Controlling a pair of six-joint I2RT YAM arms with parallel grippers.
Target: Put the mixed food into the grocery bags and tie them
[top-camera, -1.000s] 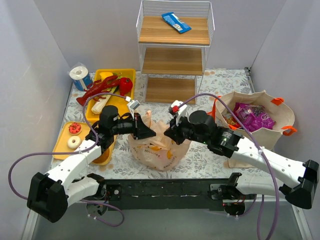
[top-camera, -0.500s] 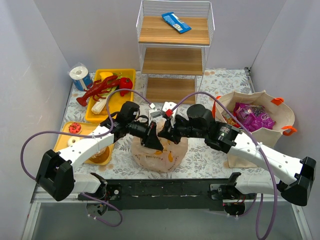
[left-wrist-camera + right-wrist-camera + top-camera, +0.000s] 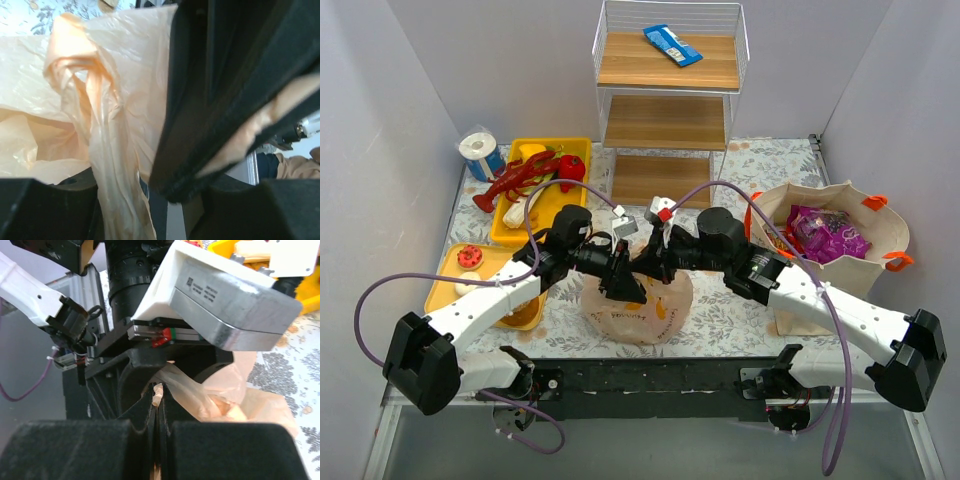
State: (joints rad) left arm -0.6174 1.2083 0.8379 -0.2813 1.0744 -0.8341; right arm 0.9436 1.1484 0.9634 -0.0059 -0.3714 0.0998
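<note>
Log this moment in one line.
step: tying peach bag | right gripper: shut on its plastic | left gripper: open, plastic strand between jaws

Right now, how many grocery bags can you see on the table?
2. The peach plastic bag sits at the centre, near the front edge. The beige tote stands to the right with a purple packet inside. No others show, though one could be hidden.

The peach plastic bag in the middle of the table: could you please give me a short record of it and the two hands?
peach bag: below both hands, top gathered upward
left hand: at the bag's top, fingers apart, a plastic strand between them
right hand: at the bag's top, shut on its plastic
beige tote: far right, purple packet inside
</note>
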